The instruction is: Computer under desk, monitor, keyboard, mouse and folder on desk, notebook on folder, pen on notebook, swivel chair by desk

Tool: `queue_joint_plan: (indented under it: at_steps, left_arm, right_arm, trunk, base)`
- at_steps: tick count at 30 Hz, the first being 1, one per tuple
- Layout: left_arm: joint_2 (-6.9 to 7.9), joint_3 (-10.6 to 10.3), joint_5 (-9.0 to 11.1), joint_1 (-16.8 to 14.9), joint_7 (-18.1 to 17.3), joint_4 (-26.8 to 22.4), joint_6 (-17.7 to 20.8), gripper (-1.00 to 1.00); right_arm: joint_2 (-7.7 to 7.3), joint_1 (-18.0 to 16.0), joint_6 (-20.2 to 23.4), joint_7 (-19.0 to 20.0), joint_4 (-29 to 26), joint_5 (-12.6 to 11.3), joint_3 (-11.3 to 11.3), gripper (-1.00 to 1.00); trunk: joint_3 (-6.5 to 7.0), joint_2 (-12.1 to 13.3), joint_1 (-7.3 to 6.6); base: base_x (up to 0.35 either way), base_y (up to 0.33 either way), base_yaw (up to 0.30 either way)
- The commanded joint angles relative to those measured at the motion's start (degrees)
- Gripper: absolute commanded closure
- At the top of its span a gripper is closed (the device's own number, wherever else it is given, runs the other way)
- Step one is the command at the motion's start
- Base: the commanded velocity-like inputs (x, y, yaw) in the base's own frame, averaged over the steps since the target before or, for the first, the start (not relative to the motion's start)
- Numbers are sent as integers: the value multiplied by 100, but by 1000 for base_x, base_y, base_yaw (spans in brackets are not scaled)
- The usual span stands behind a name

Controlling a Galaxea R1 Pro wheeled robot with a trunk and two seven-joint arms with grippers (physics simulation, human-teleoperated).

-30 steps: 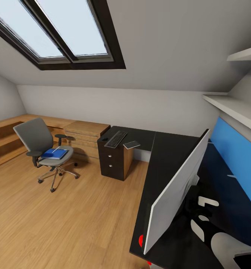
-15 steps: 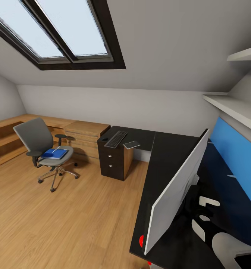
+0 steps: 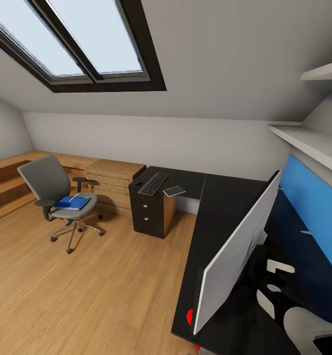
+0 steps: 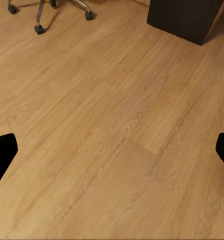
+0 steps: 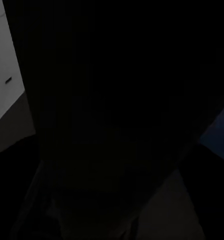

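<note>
At the far left of the head view a low wooden bench (image 3: 8,180) runs along the wall under a sloped ceiling with a dark-framed skylight (image 3: 82,47). In front of it the swivel chair (image 3: 57,197) stands on the wooden floor (image 3: 87,286), well apart from the desk, with the folder (image 3: 72,202) lying flat on its seat. Just behind the chair is a light wooden drawer cabinet (image 3: 114,182), which stands beside the desk's black drawer unit (image 3: 148,214). On the glossy black top of the desk (image 3: 220,207), above that drawer unit, lies the keyboard (image 3: 153,183), and just beside it a small flat grey thing (image 3: 174,191) that is too small to name. Nearer the camera the monitor (image 3: 237,251) stands on the desk, its pale grey back turned away from the room, a red dot (image 3: 189,316) at its lower corner; it hides much of the desk top behind it. Right of the monitor is a blue wall panel (image 3: 313,207) with white shelves (image 3: 309,143) above, and part of the right arm (image 3: 304,323) in white and black. The right wrist view is almost wholly dark, so whether the right gripper is spread or pressed together cannot be told. In the left wrist view the left gripper (image 4: 112,152) is spread wide over bare floor, with the chair's casters and the drawer unit's base beyond.
</note>
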Motion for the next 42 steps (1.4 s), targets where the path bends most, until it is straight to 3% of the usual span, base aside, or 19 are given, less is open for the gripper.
queue_joint_plan:
  at_steps: [1,6,7,11,13,16,17,21,23,25,26,28,33,37,42]
  left_arm:
    - [-30,6,56,1,-16,-412,550,-100]
    - [-110,11,75,1,-11,-1606,2000,-100]
    - [-210,8,77,1,-10,-2104,2532,-100]
    - [-509,-18,78,1,3,-3486,3818,-100]
    - [-661,-25,80,1,7,-4089,4297,-100]
    - [-819,-30,116,0,9,-4506,4749,-100]
    - [-845,-41,165,-3,9,-4560,4819,-100]
    - [-860,-172,689,-7,7,-4588,4923,-100]
    - [-821,-177,805,-7,-4,-4576,4920,-100]
    - [-727,-130,852,-7,-11,-4565,4918,-100]
    - [-597,-2,886,-7,-20,-4564,4918,-100]
    - [-523,96,904,-7,-23,-4566,4911,-100]
    - [-495,132,912,-7,-25,-4567,4909,-100]
    - [-494,137,907,-7,-25,-4567,4902,-100]
    - [-495,138,905,-7,-25,-4567,4900,-100]
  right_arm:
    - [-30,-7,-32,-24,-7,-14,83,100]
    - [-64,-7,-28,-24,-7,-18,80,100]
    - [-67,-7,-27,-24,-5,-18,80,100]
    - [-142,-7,-27,-24,8,-18,77,100]
    - [-185,-7,-27,-24,47,-18,73,100]
    - [-252,-7,-31,-24,76,-25,69,100]
    - [-271,-7,-33,-24,81,-26,66,100]
    - [-322,-7,-36,-24,86,-25,10,100]
    - [-344,-7,-36,-24,88,-26,-3,100]
    - [-375,-7,-36,-24,84,-27,-8,100]
    - [-393,-7,-36,-24,84,-27,-10,100]
    - [-401,-7,-36,-24,82,-27,-11,100]
    - [-397,-7,-39,-26,77,-31,-14,100]
    - [-388,-7,-59,-18,73,-285,-10,100]
    - [-387,-7,-49,150,72,-329,-5,100]
  trunk:
    - [-12,-12,3]
    - [-12,-12,3]
    - [-12,-12,3]
    - [-12,-12,3]
    - [-12,-12,3]
    - [-12,-12,3]
    - [-12,-12,3]
    - [-12,-12,3]
    - [-12,-12,3]
    - [-12,-12,3]
    - [-12,-12,3]
    - [-12,-12,3]
    - [-12,-12,3]
    - [-12,-12,3]
    - [-12,-12,3]
  base:
    - [0,0,0]
    - [0,0,0]
    - [0,0,0]
    - [0,0,0]
    - [0,0,0]
    - [0,0,0]
    - [0,0,0]
    - [0,0,0]
    - [0,0,0]
    - [0,0,0]
    - [0,0,0]
    - [0,0,0]
    - [0,0,0]
    - [0,0,0]
    - [0,0,0]
